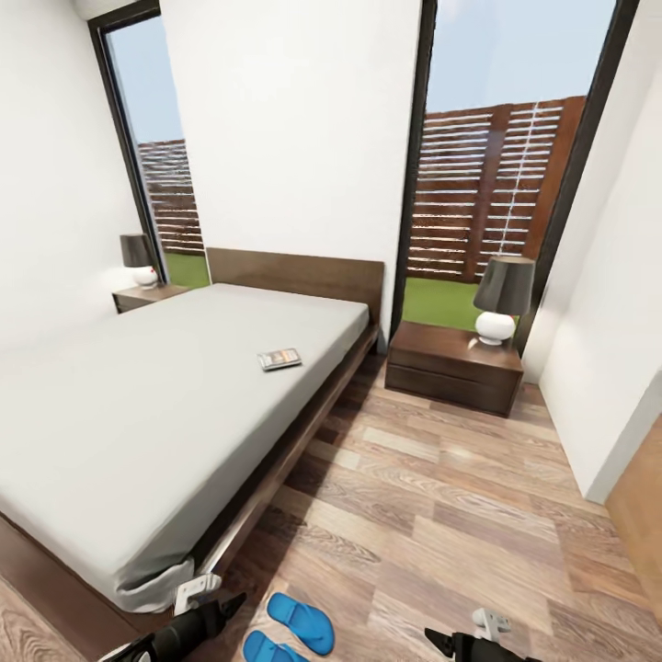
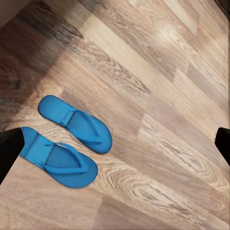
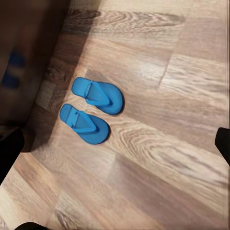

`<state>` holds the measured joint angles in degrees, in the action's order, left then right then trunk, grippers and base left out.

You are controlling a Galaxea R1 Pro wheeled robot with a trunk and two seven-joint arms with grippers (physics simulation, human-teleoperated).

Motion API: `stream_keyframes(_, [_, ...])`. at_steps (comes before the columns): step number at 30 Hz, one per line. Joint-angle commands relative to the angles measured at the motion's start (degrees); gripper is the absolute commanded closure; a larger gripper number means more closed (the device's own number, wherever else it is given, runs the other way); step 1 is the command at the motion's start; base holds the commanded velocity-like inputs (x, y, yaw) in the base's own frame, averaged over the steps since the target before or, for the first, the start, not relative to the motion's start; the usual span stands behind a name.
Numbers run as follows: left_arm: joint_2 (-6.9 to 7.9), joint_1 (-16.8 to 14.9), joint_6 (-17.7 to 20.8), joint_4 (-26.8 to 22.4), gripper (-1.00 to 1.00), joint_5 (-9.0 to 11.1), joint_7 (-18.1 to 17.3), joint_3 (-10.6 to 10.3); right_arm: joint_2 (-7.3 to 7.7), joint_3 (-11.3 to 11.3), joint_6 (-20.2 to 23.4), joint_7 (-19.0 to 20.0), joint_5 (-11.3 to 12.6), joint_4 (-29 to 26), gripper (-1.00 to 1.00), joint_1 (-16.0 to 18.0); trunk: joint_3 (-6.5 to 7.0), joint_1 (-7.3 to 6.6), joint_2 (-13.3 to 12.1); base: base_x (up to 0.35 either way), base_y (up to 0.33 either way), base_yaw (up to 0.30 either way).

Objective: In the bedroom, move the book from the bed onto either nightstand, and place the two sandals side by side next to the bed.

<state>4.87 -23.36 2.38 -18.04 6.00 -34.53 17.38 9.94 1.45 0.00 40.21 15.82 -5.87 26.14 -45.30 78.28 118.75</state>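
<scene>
1. The left gripper (image 1: 198,621) hangs low by the foot corner of the bed (image 1: 165,405). Its wrist view shows dark finger edges at opposite borders of the picture, so the jaws stand wide apart and hold nothing.
2. The right gripper (image 1: 464,639) sits over bare floor (image 1: 441,515), well apart from the bed. Its jaws look spread too and carry nothing, though little of them is visible, so this is a fair guess.
3. The two sandals (image 2: 74,124) lie side by side on the floor, nearly touching, just beside the bed's foot corner and near the left gripper.
4. The book (image 1: 279,359) lies flat on the mattress, towards the headboard end and near the bed's edge that faces the nightstand (image 1: 452,366).
5. That nightstand stands just beside the bed's head end and carries a lamp (image 1: 501,299); a second nightstand (image 1: 147,296) with a lamp stands at the bed's far side.
6. Risks, as judged: rolling along the bed could push the sandals apart. The thin book may be hard to pinch off the soft mattress. Setting it down carelessly could knock the lamp.
</scene>
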Motion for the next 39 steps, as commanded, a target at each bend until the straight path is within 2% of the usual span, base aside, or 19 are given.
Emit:
stream_keyframes(1, [-0.04,-0.02,0.25,0.03,-1.0,0.42,-0.27,0.11,0.0,0.13,0.0,0.22,0.09,0.07,-1.0,0.05,-0.05,-0.01,0.02,0.0,0.0,-0.208])
stream_keyframes(39, [-0.21,-0.02,0.25,0.03,-1.0,0.42,-0.27,0.11,0.01,0.13,0.0,0.22,0.09,0.07,-1.0,0.05,-0.05,-0.01,0.02,0.0,0.0,-0.229])
